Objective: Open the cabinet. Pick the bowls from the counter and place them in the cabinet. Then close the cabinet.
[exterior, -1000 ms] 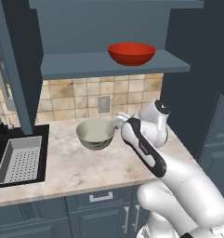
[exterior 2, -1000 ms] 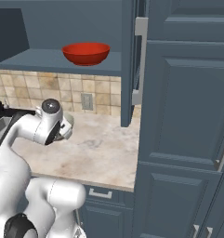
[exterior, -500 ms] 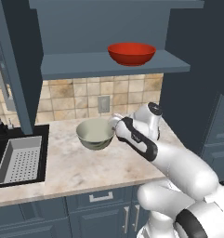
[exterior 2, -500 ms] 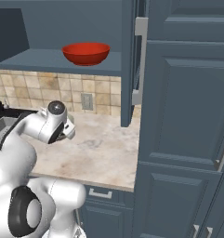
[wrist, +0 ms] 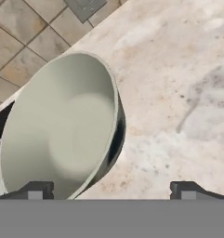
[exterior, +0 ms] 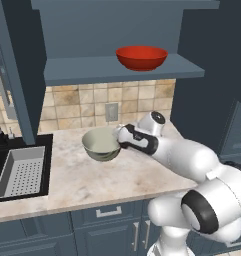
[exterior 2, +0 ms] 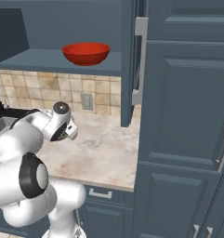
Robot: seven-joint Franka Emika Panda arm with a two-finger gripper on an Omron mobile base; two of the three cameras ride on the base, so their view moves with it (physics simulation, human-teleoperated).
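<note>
The cabinet (exterior: 107, 70) stands open, and the glossy red bowl (exterior: 141, 57) sits on its inner shelf, also seen as the red bowl (exterior 2: 85, 52) from the right. The cream-white bowl (exterior: 102, 144) rests on the beige counter (exterior: 92, 185) below the shelf. My gripper (exterior: 117, 136) is at the bowl's right rim, reaching in from the right. In the hand view the gripper (wrist: 111, 190) is open: one fingertip (wrist: 36, 190) is over the inside of the cream bowl (wrist: 62, 125), the other over the counter (wrist: 178, 69), with the rim between them.
A black sink (exterior: 17, 172) with a grey basin lies at the counter's left end. The open cabinet door (exterior 2: 127, 69) with its silver handle (exterior 2: 140, 60) juts out at the right. A tall dark cupboard (exterior 2: 187, 116) borders the counter on the right.
The hand has moved left toward the cream bowl, and the elbow has risen. The bowls have not moved, and the jaws stay wide.
</note>
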